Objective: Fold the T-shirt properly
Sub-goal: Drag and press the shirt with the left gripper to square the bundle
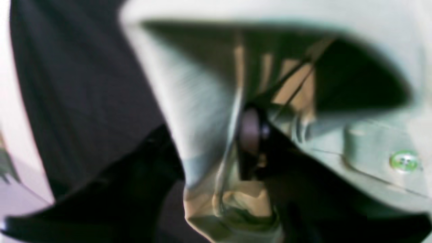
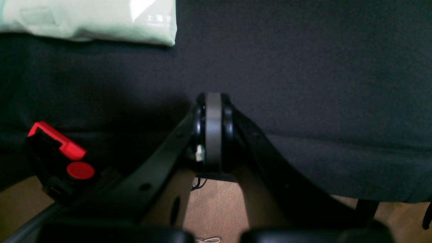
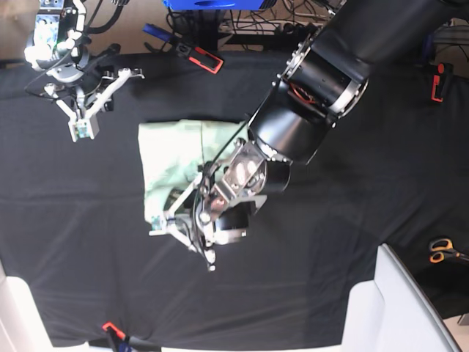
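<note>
The T-shirt [image 3: 176, 158] lies near the middle of the black table cloth [image 3: 352, 191], folded into a compact pale green block, its top edge running level and its left edge straight. The left arm [image 3: 322, 81], big and black, reaches in from the upper right of the base view and comes down over the lower right part of the shirt, hiding that part. The left gripper [image 3: 183, 227] sits at the shirt's lower edge with its pale fingers spread apart; in the left wrist view the picture is badly blurred, pale fabric [image 1: 202, 101] fills the space right in front of the camera and drapes beside one finger, so the jaws look parted, but I cannot tell whether any cloth is pinched between them. The right gripper [image 3: 82, 125] is well apart from the shirt, up at the far left corner of the cloth, its two fingers meeting at the tips. In the right wrist view the right gripper [image 2: 213, 101] is closed with nothing between its black fingers, hanging over bare cloth, and a corner of the shirt [image 2: 101, 20] with a white printed patch shows at the top left of that view. A black and red clamp [image 2: 57, 152] grips the cloth edge nearby. A pair of scissors with orange handles [image 3: 442, 251] lies at the right side of the table, far from the shirt
</note>
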{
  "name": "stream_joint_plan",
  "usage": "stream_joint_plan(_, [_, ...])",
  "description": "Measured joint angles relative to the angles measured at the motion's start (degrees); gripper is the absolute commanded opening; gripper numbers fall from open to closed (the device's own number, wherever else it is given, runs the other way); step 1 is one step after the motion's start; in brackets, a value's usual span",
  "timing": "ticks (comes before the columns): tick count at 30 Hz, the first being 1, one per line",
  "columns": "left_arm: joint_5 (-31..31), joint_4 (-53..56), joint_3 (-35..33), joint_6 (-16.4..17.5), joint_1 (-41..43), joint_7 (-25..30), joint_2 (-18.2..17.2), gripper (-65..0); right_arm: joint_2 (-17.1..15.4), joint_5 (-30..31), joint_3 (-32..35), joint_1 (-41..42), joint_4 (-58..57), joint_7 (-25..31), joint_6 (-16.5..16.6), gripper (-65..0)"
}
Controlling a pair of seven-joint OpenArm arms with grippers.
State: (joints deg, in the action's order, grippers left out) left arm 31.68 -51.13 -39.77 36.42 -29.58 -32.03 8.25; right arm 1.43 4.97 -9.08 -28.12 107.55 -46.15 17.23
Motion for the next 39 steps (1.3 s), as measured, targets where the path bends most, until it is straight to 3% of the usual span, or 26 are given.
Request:
stream_joint_plan(5, [0.0, 0.0, 0.0, -0.17, -1.16, 0.17, 0.0, -13.4, 0.0, 0.0, 0.0, 0.0, 0.0, -0.15, 0.0, -65.0])
stream_joint_plan(7, [-0.17, 0.0, 0.42, -0.15, -1.05, 0.17, 0.0, -7.7, 0.0, 0.02, 0.0, -0.02, 0.0, -0.17, 0.0, -65.0])
stream_joint_plan(12, [-0.22, -1.11, 2.01, 0.07, -0.79, 0.15, 0.0, -5.9, 0.02, 0.02, 0.0, -0.02, 0.0, -0.15, 0.0, -65.0])
stream_joint_plan(16, [-0.15, -14.27, 7.56, -0.15, 2.14, -3.28, -0.11, -6.9, 0.02, 0.0, 0.0, 0.02, -0.02, -0.17, 0.0, -65.0])
stream_joint_plan(19, [-0.04, -27.23, 8.48, -0.17, 6.12, -10.05, 0.04, -19.3, 0.0, -0.02, 0.0, 0.33, -0.07, -0.24, 0.0, -65.0])
stream_joint_plan(21, [-0.39, -31.08, 8.44, -0.09, 9.68, -12.52, 0.26, -37.5, 0.04, 0.07, 0.0, 0.61, -0.07, -0.2, 0.0, -65.0])
stream_joint_plan(24, [-0.26, -32.98, 8.96, 3.61, 16.15, -15.43, 0.15, -65.0, 0.02, 0.02, 0.0, 0.76, -0.07, -0.2, -0.02, -65.0])
stream_joint_plan(29, [-0.39, -35.43, 10.56, 4.15, 24.24, -15.98, -0.17, -65.0, 0.17, 0.04, 0.0, 0.61, -0.07, -0.31, 0.0, -65.0])
stream_joint_plan(39, [-0.17, -37.62, 13.31, 4.0, 31.47, -15.93, -0.83, -65.0, -0.33, 0.0, -0.44, 0.61, -0.07, -0.33, 0.0, -65.0])
